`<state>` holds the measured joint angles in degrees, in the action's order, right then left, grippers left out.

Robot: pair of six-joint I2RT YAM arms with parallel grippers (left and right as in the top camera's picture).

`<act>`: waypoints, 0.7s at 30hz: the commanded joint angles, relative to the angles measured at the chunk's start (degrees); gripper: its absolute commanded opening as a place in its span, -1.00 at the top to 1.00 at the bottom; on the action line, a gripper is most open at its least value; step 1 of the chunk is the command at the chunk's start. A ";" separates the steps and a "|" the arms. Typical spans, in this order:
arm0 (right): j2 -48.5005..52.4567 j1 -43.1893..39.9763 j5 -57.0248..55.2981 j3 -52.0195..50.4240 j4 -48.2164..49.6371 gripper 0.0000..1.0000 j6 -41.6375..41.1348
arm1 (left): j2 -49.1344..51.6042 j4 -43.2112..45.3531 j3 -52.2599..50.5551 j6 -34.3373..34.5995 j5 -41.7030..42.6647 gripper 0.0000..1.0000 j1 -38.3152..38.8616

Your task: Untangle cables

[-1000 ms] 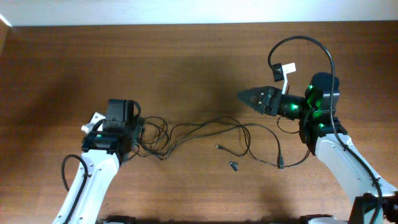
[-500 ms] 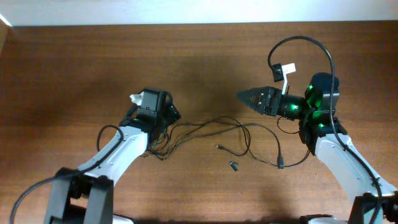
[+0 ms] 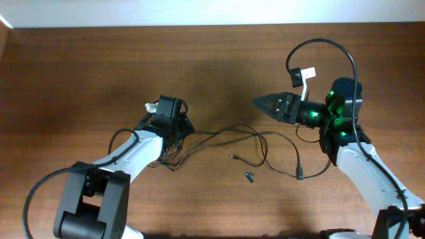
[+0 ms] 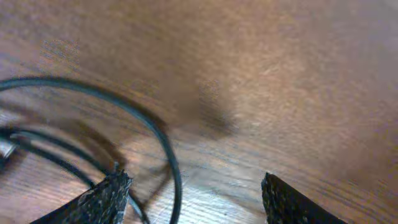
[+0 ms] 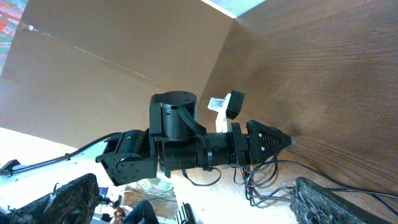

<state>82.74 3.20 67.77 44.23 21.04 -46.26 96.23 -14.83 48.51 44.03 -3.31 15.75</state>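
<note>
The cables (image 3: 229, 131) are thin black cords across the middle of the table, bunched at the left (image 3: 169, 157) and spread in long loops to the right. My left gripper (image 3: 183, 125) is low over the bunch's upper edge. In the left wrist view it (image 4: 196, 200) is open, and one cable strand (image 4: 166, 143) curves across the wood between the two fingers, nearer the left fingertip (image 4: 106, 198). My right gripper (image 3: 256, 103) hovers above the right loops, pointing left. It (image 5: 199, 202) stands wide open and holds nothing.
A tiny dark loose piece (image 3: 250, 176) lies on the table below the loops. A plug end (image 3: 234, 157) lies left of it and another connector (image 3: 299, 175) to the right. The right arm's own thick black cable (image 3: 319, 46) arches above its wrist.
My left arm has swung up and right from the table's lower left onto the bunch. Its jaws have narrowed somewhat. The right arm has not moved.
</note>
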 commanded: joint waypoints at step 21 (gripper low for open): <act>0.26 0.11 0.92 0.02 0.15 -0.97 1.03 | -3.34 -17.00 4.02 -5.07 -3.76 -0.57 0.24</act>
<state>82.74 3.20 68.01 44.23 21.04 -46.24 92.25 -31.31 52.23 39.64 -6.22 15.75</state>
